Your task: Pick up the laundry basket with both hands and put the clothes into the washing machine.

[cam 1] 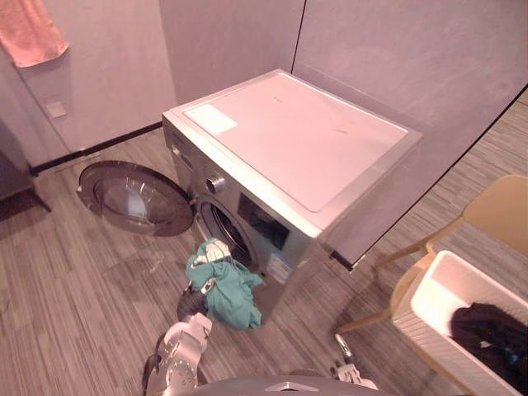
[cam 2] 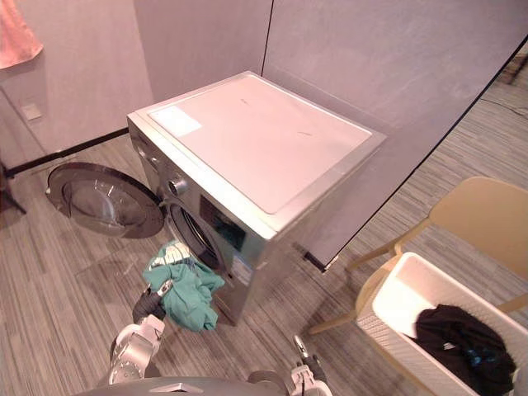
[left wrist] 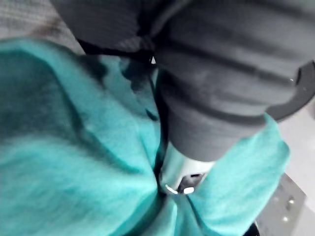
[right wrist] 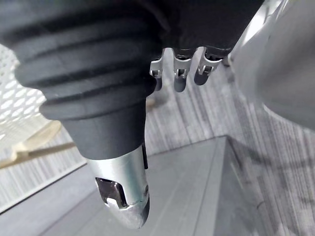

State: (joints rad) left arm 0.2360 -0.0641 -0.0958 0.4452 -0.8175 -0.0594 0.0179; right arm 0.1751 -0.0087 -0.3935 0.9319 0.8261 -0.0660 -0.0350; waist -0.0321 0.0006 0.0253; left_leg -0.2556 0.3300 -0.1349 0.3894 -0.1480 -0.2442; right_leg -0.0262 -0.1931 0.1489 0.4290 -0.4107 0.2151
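A teal garment hangs in front of the drum opening of the silver washing machine. My left hand is shut on it, and in the left wrist view the thumb is sunk in the teal cloth. The machine's round door stands swung open to the left. At the lower right a white perforated laundry basket rests on a chair, with dark clothes inside. My right hand hangs low by the machine's side, fingers relaxed and holding nothing.
A pale wooden chair carries the basket, to the right of the machine. A pink towel hangs on the wall at the upper left. Grey partition walls stand behind the machine, and striped grey floor spreads out to its left.
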